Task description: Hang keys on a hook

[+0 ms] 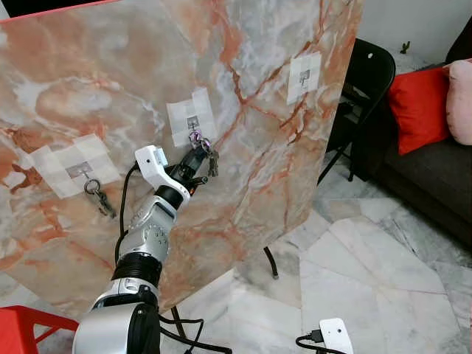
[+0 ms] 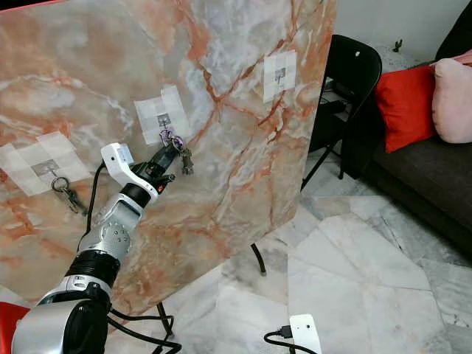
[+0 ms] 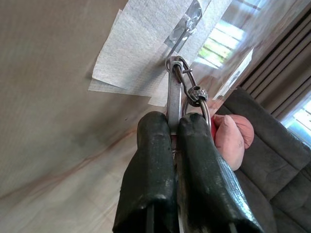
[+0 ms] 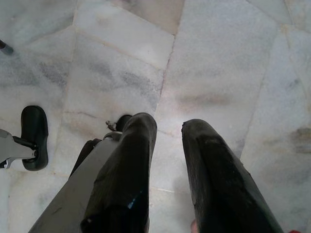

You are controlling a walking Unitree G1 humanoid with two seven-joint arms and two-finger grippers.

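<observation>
A marble-patterned board [image 1: 243,184] stands tilted before me with three taped metal hooks. My left gripper [image 1: 196,156] is raised to the middle hook [image 1: 193,122] and is shut on a bunch of keys [image 1: 211,159]. In the left wrist view the fingers [image 3: 189,160] clamp the key carabiner [image 3: 175,92], whose top loop sits at the hook [image 3: 187,22]. The left hook [image 1: 80,172] carries another key set [image 1: 99,196]. The right hook [image 1: 304,75] is bare. My right gripper [image 4: 167,145] hangs open over the marble floor.
A black chair [image 1: 361,88] stands behind the board's right edge. A dark sofa [image 1: 435,177] with a red cushion [image 1: 420,103] and a pink one is at the far right. A white camera [image 1: 335,333] with a cable sits on my right arm, above the floor. Something red [image 1: 22,328] sits at lower left.
</observation>
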